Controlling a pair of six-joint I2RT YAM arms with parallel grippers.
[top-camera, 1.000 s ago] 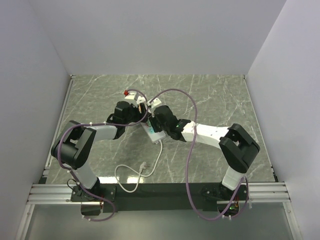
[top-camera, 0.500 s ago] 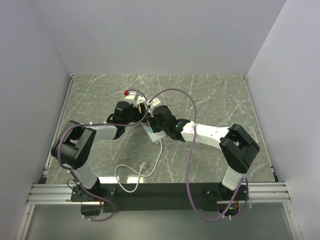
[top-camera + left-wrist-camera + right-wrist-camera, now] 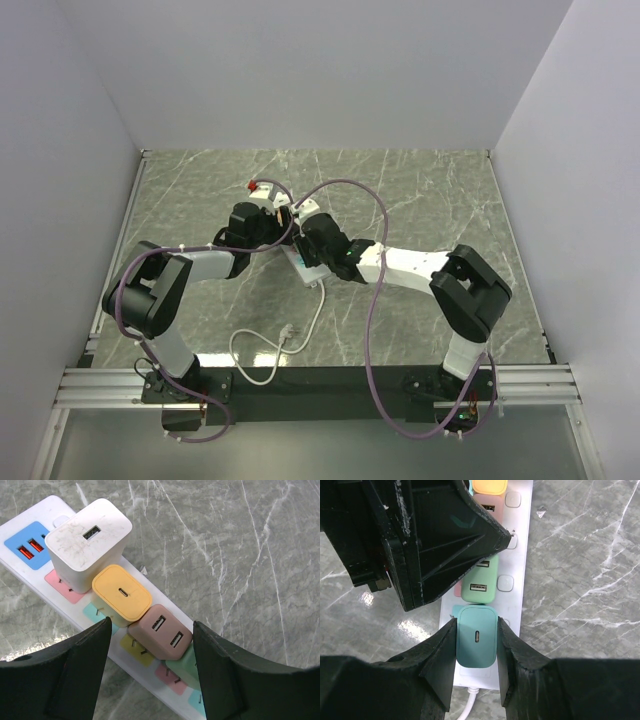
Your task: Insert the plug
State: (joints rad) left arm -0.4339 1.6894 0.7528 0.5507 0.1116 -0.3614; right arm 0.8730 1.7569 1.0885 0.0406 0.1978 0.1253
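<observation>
The right gripper (image 3: 476,642) is clamping the teal plug (image 3: 476,655) by its two sides, fingers drawn in tight. The plug is sitting on the power strip (image 3: 514,607) at its cord end, at 6 o'clock from the green charger (image 3: 479,582). The left gripper (image 3: 151,632) is hanging partly open above the brown charger (image 3: 160,637) and yellow charger (image 3: 121,592) — gripping nothing. The white charger (image 3: 87,542) is standing at 10 o'clock from them.
</observation>
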